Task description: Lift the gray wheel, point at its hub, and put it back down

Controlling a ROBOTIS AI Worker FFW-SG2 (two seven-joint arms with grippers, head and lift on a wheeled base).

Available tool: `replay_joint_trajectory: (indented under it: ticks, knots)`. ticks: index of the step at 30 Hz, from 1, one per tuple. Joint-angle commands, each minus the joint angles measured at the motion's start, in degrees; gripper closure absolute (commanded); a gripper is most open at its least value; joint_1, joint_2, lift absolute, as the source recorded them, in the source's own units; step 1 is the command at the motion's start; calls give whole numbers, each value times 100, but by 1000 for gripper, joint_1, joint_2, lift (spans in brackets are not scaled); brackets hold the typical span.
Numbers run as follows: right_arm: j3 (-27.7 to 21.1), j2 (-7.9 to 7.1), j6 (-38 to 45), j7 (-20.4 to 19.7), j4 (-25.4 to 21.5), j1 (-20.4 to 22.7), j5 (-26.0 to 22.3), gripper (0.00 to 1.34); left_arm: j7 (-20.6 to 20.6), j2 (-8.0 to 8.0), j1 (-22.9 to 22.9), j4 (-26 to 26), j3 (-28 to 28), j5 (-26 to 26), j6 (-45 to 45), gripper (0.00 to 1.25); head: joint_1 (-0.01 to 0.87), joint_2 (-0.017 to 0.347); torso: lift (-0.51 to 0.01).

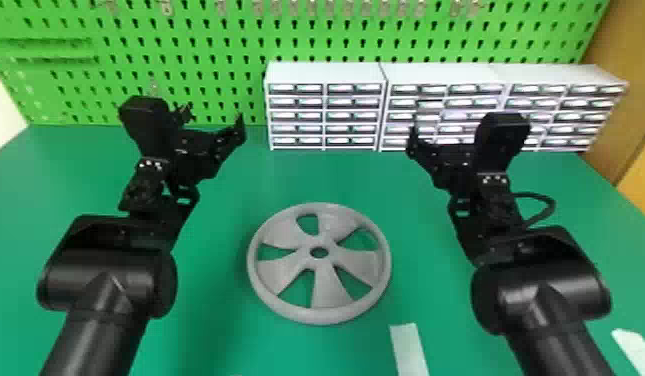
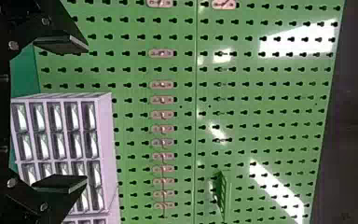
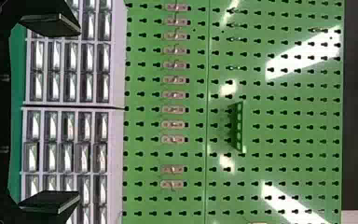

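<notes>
Lying flat on the table (image 1: 311, 175), the wheel (image 1: 324, 287) is to the right of the left gripper (image 1: 213, 120) and to the left of the right gripper (image 1: 448, 155). It is nearer the robot than either gripper and touches neither; its hub faces up.

In its own wrist view, the left gripper (image 2: 78, 114) has its fingers (image 2: 63, 183) spread wide, with nothing between them. The right gripper (image 3: 66, 113) likewise has its two fingers (image 3: 53, 201) well apart and grips nothing.

The drawers (image 1: 326, 107) stand beyond the wheel, to the right of the left gripper, and run on behind the right gripper. Past both grippers rises the green pegboard (image 1: 186, 30). One white strip (image 1: 408, 350) lies on the robot's side of the right gripper, a little to its left; another strip (image 1: 636, 350) lies farther to its right, also toward the robot.
</notes>
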Motion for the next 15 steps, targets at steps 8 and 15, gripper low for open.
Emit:
replay_joint_trajectory:
  ticks: [8,15]
  knots:
    - [-11,-32,-369,40,450,-936,-172,53,-29,9,-738,-105,385,1,-15,279,692,48,-88]
    - [94,-85,-580,40,696,-1560,-251,38,-29,61,-1388,-105,420,115,-95,277,692,48,-88]
